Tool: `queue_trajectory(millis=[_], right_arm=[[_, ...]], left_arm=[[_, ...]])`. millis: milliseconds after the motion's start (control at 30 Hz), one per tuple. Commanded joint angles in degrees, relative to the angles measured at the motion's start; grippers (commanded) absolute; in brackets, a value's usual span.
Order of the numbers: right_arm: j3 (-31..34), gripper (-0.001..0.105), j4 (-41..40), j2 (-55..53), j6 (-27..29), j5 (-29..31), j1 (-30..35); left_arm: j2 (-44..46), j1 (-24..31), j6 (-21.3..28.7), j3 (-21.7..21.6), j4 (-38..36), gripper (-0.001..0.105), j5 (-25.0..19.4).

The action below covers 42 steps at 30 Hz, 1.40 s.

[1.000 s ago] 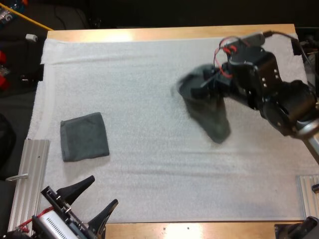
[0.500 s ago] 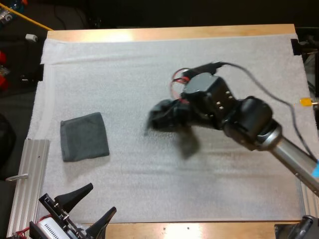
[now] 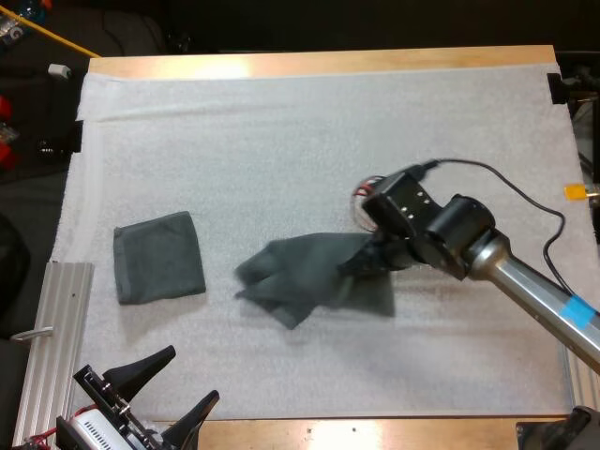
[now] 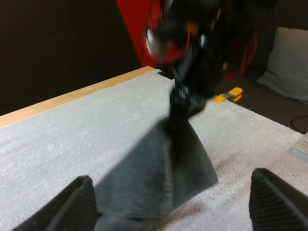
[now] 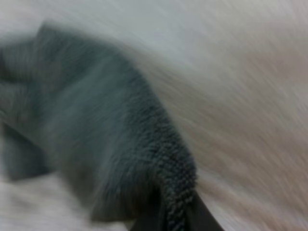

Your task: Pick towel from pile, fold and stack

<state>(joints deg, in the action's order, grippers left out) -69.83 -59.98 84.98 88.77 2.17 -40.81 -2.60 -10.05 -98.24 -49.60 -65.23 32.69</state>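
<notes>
A crumpled dark grey-green towel (image 3: 314,278) hangs over the white mat (image 3: 309,141) near its middle. My right gripper (image 3: 367,261) is shut on the towel's right edge, well above the mat. In the right wrist view the towel (image 5: 96,139) bunches up between my fingers (image 5: 199,219). A folded towel (image 3: 158,257) lies flat at the mat's left. My left gripper (image 3: 169,389) stands open at the table's front left, apart from both towels. From the left wrist, the towel (image 4: 159,178) hangs from the right gripper (image 4: 185,103) between my open fingers (image 4: 77,207).
A metal rail (image 3: 52,328) runs along the mat's left side and another rail (image 3: 581,356) lies at the right. The wooden table edge (image 3: 319,62) borders the far side.
My right arm has swung toward the mat's front and down, carrying the towel, which now hangs over the mat. The left arm has barely moved.
</notes>
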Motion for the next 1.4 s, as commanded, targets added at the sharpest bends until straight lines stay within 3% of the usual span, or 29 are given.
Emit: queue_trajectory(millis=[0,233,333,400,500,533,667,967,1133,1367], right_arm=[[1.5,0.0,-0.3,-0.4,-0.9,0.6,2.0],[3.8,0.0,-0.8,-0.4,-1.2,0.6,7.9],[3.8,0.015,-0.8,-0.9,-1.4,1.2,8.7],[3.8,0.037,-0.8,-1.8,-1.5,4.1,8.6],[3.8,0.058,-0.8,-3.9,-1.5,7.7,8.6],[3.8,0.06,-0.8,-4.4,-1.5,7.9,8.6],[3.8,0.06,-0.8,-8.9,-1.5,7.6,8.5],[4.0,0.06,-0.8,-13.5,1.0,0.7,7.9],[6.2,0.06,0.7,-13.5,1.9,0.5,3.9],[12.5,0.06,8.8,-11.5,-0.3,0.5,-2.1]], left_arm=[[0.0,-0.2,-0.4,-0.3,0.4,0.065,0.5],[0.0,-0.2,-0.4,-0.3,0.4,0.065,0.5],[0.0,-0.2,-0.4,-0.3,0.4,0.065,0.5],[0.0,-0.2,-0.4,-0.3,0.4,0.065,0.5],[0.0,-0.2,-0.4,-0.3,0.0,0.065,0.5],[0.0,-0.2,-0.4,-0.3,-0.3,0.065,0.5],[0.0,-0.2,-0.4,-0.3,-2.9,0.065,0.5],[0.0,-0.2,-0.4,-0.3,-10.9,0.065,0.2],[0.0,-0.2,-0.4,0.1,-15.0,0.065,0.2],[0.0,-0.2,-0.5,2.6,-19.3,0.065,0.2]])
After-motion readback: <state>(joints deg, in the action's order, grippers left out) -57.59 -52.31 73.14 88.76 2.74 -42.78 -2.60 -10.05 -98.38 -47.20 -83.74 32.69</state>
